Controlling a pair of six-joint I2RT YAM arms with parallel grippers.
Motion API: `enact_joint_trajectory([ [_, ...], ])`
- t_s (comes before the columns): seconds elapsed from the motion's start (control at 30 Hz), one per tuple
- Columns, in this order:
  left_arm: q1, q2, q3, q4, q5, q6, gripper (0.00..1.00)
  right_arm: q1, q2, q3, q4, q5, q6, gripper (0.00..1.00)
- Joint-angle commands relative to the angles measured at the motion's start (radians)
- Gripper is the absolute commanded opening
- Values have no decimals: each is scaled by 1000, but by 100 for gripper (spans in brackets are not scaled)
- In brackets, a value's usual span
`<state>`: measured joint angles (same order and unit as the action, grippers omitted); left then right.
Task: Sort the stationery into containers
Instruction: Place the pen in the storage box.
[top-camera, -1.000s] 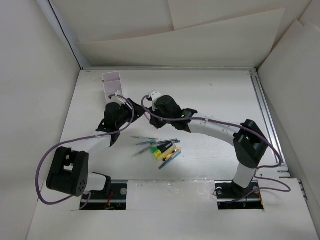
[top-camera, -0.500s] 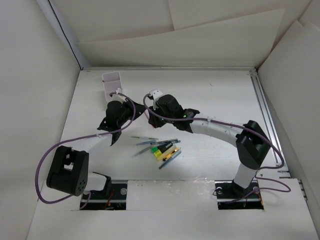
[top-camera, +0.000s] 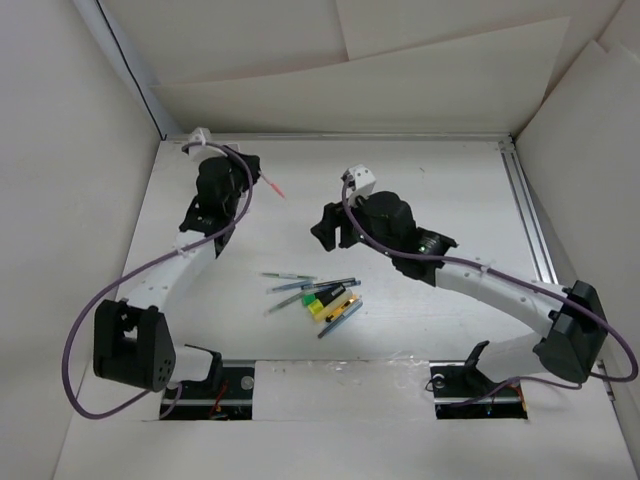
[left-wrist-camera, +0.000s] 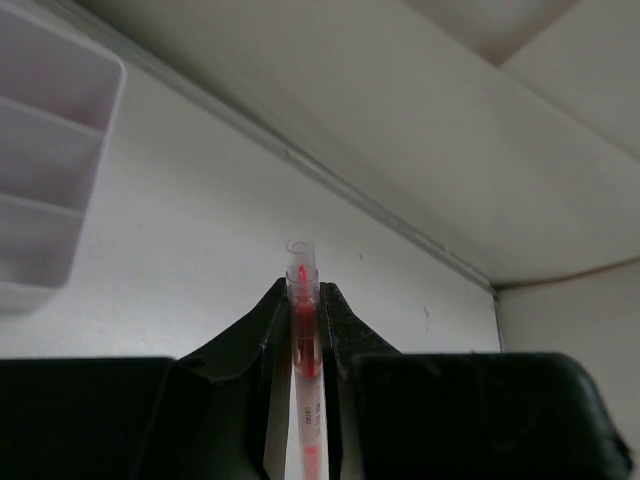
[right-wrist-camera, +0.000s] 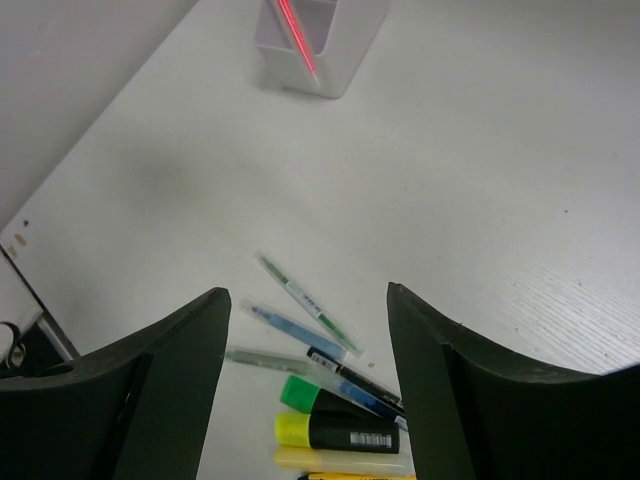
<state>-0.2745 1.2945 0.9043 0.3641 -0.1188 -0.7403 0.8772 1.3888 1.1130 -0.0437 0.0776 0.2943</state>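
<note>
Left wrist: my left gripper (left-wrist-camera: 305, 330) clamps the red pen (left-wrist-camera: 302, 285) beside the divided box (left-wrist-camera: 40, 200) at the far left corner of the table (left-wrist-camera: 180, 235); my right gripper (right-wrist-camera: 305, 292) hangs spread. Released misaligned, the pen could miss the compartments.

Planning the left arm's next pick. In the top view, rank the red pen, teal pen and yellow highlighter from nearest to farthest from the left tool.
1. Red pen: clamped in the left tool, far left of the table.
2. Teal pen: at the pile's far edge.
3. Yellow highlighter: deeper in the pile, toward the arm bases.
</note>
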Motion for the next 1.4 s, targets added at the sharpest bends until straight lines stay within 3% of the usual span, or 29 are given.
enact_joint_trajectory([
  [0.0,46,74,168,-91,-175,80,0,-26,-22,-56,100,68,60,70],
  [0.17,122,251,456,-204,-265,176,0,-35,-22,-68,113,59,83,70],
  [0.4,193,457,729,-313,-427,310,0,-44,-33,-90,143,59,83,70],
  [0.73,193,632,866,-264,-561,456,0,-53,-24,-102,154,28,83,70],
  [1.1,193,805,1021,-214,-561,509,0,-53,6,-102,163,-10,83,70],
  [1.37,193,839,1021,-165,-552,518,0,-53,29,-93,163,-19,74,70],
])
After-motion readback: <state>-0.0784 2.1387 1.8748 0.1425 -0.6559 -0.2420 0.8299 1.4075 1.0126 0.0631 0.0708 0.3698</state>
